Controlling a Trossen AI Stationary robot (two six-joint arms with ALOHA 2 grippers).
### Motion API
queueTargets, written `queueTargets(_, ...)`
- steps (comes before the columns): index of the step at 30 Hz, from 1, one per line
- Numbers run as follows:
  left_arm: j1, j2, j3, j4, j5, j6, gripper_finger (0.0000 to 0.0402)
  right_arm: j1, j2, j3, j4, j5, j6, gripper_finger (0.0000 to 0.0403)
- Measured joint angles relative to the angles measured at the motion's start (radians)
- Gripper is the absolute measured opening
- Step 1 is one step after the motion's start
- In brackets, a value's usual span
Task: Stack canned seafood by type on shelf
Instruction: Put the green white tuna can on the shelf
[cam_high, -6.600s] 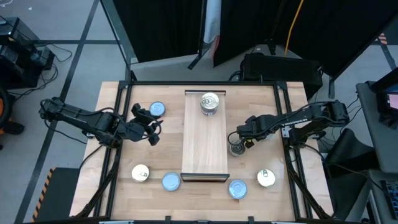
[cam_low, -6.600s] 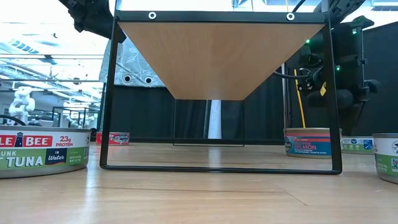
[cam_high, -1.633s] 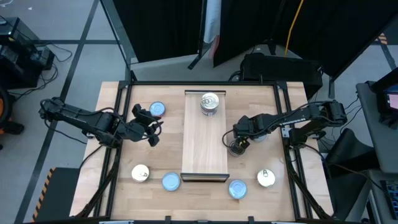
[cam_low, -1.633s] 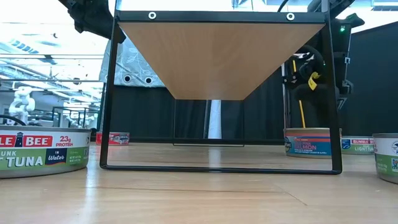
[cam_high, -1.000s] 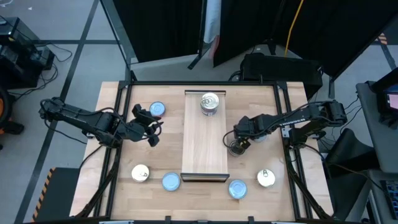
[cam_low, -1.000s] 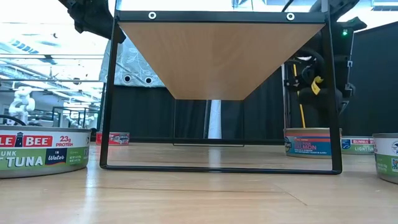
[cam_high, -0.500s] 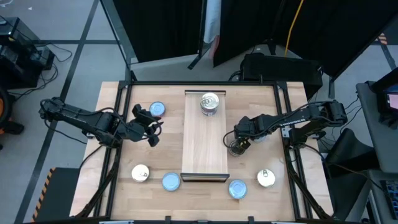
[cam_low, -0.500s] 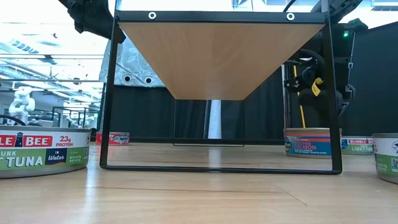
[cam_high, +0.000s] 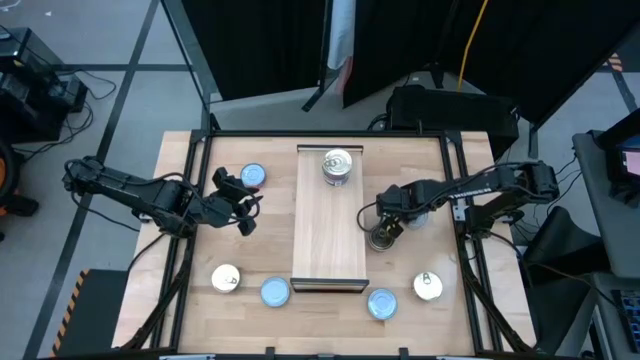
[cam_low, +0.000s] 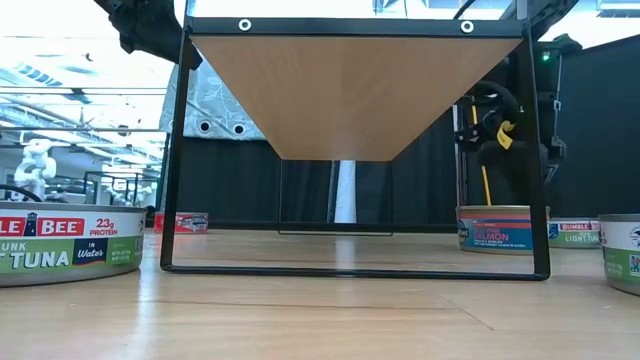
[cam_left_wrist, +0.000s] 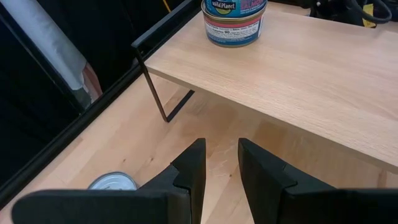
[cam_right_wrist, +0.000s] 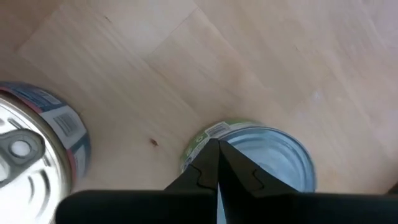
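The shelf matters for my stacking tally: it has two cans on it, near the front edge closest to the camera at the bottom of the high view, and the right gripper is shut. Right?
Not quite. The two stacked cans stand near the far end of the shelf, not the front edge; the high view shows this. The right gripper is indeed shut.

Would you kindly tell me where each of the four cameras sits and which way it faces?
High view: overhead, straight down on the shelf; both arms show.
Low view: tabletop level, looking under the shelf; an arm shows behind it.
Left wrist view: behind the left gripper, facing the shelf.
Right wrist view: above the shut right gripper, looking down at tins.
Shared: the shelf's tins.
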Motion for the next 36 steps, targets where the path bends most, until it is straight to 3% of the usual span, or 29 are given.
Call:
queueTargets(8, 0.0, 0.0, 0.0, 0.0, 0.0, 0.0, 0.0097, -0.055, 0.005, -0.006, 0.05, -0.057, -0.053, 0.0)
queueTargets(20, 0.0, 0.0, 0.0, 0.0, 0.0, 0.0, 0.0097, -0.078, 0.006, -0.004, 0.055, -0.052, -0.062, 0.0)
queueTargets(36, 0.0, 0.0, 0.0, -0.002, 0.0, 0.001, 0.0097, -0.078, 0.099, -0.003, 0.104, -0.047, -0.123, 0.0)
